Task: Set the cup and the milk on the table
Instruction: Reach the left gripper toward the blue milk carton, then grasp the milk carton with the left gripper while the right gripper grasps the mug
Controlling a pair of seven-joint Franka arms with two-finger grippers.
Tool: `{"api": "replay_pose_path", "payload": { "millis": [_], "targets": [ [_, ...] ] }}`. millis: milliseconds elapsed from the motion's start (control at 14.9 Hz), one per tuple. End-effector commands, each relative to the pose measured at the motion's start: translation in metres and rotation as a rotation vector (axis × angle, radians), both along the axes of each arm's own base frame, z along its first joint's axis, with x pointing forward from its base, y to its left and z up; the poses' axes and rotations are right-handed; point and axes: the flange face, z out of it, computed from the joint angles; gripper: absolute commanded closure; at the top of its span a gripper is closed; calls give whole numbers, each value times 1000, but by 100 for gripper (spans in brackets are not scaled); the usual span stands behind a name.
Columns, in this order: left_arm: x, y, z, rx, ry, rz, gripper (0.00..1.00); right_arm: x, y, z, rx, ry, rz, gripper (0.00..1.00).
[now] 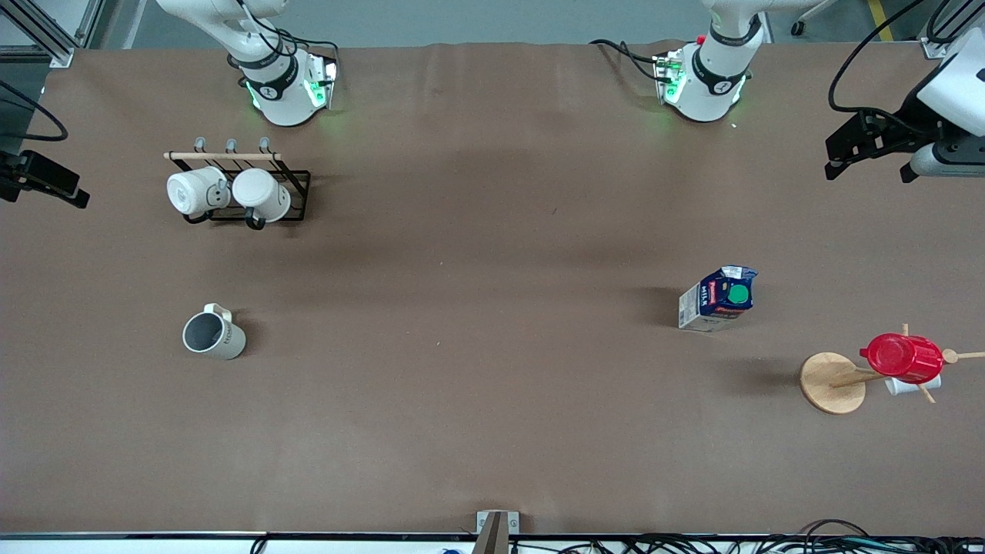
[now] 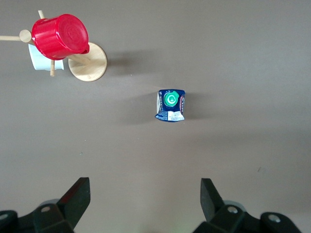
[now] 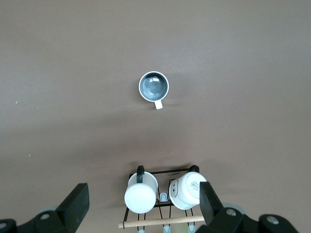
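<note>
The cream cup (image 1: 213, 333) with a dark grey inside stands upright on the brown table (image 1: 492, 369) toward the right arm's end; it also shows in the right wrist view (image 3: 154, 86). The blue and white milk (image 1: 719, 298) with a green cap stands upright toward the left arm's end and shows in the left wrist view (image 2: 170, 104). My left gripper (image 2: 144, 194) is open and empty, high over the table, and shows at the front view's edge (image 1: 869, 171). My right gripper (image 3: 143, 199) is open and empty, high over the mug rack, and partly shows in the front view (image 1: 42, 198).
A black wire rack (image 1: 296, 178) with two white mugs (image 1: 196, 191) stands farther from the front camera than the cup; it also shows in the right wrist view (image 3: 160, 172). A wooden mug tree (image 1: 831, 382) holding a red cup (image 1: 902, 357) stands nearer to the front camera than the milk.
</note>
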Motion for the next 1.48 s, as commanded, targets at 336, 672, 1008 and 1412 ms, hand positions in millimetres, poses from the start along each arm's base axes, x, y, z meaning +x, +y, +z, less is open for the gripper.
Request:
{"api": "replay_pose_path", "payload": {
  "millis": [336,672,1008,1412],
  "targets": [
    [20,10,-22,21,38,-19,0,-8,0,2,22,-2,-5,0],
    [46,6,-116,10,34,-20,0,18,-9,-32,15,-4,-16,0],
    [48,4,-220,-2,-4,-21,0,63,-39,-158,9,-13,94,0],
    [61,-7,-276,-26,36,-28,0,62,-55,-327,-35,-123,164,0]
  ]
}}
